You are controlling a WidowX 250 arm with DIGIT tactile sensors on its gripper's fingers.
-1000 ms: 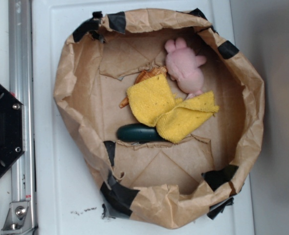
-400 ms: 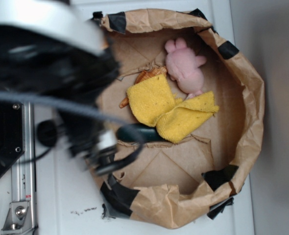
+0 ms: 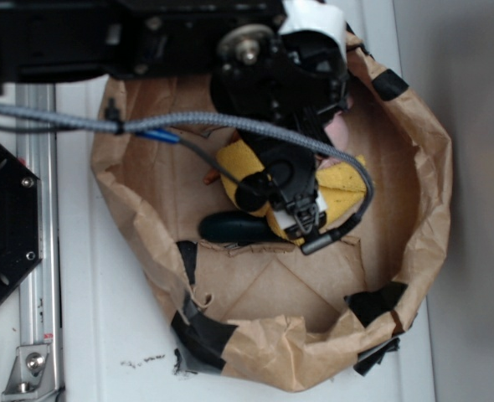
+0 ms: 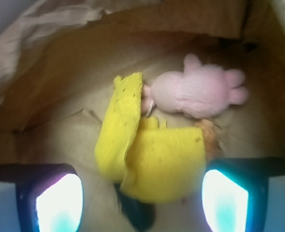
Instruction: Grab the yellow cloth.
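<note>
Hanging over the paper-lined basin (image 3: 414, 159), the hand (image 4: 142, 191) is spread wide, its two fingers (image 4: 55, 198) standing to either side of the yellow cloth (image 4: 154, 162) and holding nothing. The yellow cloth lies folded on the brown floor of the basin, near its middle (one flap runs up and away in the wrist view). The pink plush toy (image 4: 198, 92) rests just beyond the cloth, touching its far edge. A small orange-brown piece (image 4: 209, 133) sits beside the toy, partly under the cloth. A dark green object (image 3: 230, 228) lies against the cloth's near edge. In the exterior view the arm (image 3: 272, 75) covers most of the cloth and the toy. The basin sits on the white counter (image 3: 105, 335). Black tape (image 3: 201, 331) patches its rim.
</note>
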